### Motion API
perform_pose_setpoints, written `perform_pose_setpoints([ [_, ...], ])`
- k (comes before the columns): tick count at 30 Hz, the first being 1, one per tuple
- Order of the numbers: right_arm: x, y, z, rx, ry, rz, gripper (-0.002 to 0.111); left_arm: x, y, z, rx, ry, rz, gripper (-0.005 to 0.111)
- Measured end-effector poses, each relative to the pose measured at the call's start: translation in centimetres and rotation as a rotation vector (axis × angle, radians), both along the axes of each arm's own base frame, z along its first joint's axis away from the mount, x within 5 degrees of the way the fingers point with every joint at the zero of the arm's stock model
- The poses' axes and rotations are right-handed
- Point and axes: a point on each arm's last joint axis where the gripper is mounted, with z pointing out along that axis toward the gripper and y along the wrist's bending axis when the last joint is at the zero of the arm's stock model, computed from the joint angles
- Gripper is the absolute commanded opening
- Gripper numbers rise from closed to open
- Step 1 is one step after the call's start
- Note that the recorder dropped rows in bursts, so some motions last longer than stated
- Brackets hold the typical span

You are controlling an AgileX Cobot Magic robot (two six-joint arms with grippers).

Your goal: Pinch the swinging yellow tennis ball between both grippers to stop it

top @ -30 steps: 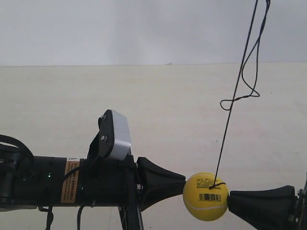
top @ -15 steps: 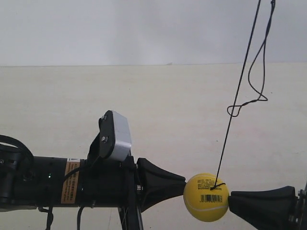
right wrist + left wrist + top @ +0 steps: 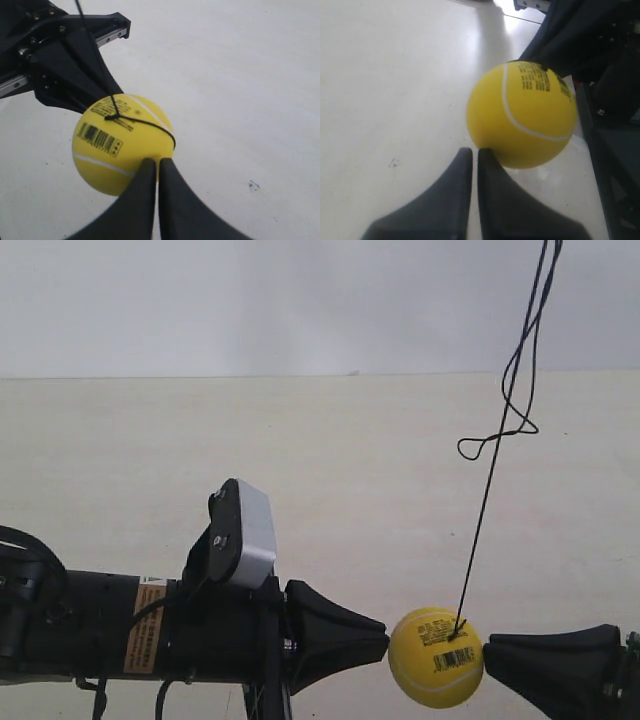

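Note:
The yellow tennis ball [image 3: 436,657] hangs on a thin black string [image 3: 482,530], its barcode sticker facing the exterior view. It sits between two black pointed grippers. The gripper [image 3: 383,636] of the arm at the exterior view's left touches one side of it. The gripper [image 3: 489,647] of the arm at the exterior view's right touches the other. In the left wrist view my left gripper [image 3: 471,150] is shut, tips against the ball [image 3: 522,115]. My right gripper [image 3: 157,161] is shut too, its tips pressed on the ball [image 3: 122,142] below the string knot.
A pale tabletop [image 3: 300,460] stretches under both arms to a grey wall [image 3: 250,300]. A slack loop of string [image 3: 497,437] dangles above the ball. A white-grey camera box [image 3: 248,532] sits on the arm at the exterior view's left.
The ball and both gripper tips have shifted slightly right and down in the exterior view. The slack string loop has swung and changed shape.

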Motion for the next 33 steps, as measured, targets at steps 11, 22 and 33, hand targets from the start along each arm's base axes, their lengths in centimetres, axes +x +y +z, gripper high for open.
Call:
perform_pose_setpoints([
  [11, 0.3, -0.4, -0.2, -0.036, -0.004, -0.048, 0.0, 0.6, 3.8, 0.3, -0.015, 0.015, 0.12, 0.005],
  [22, 0.4, -0.5, 0.1, -0.014, -0.026, -0.071, 0.0, -1.3, 6.6, 4.7, -0.138, -0.102, 0.248, 0.005],
  [33, -3.4, -1.7, 4.6, 0.241, -0.379, -0.106, 0.0, -6.5, 10.6, 9.1, -0.274, -0.319, 0.358, 0.005],
])
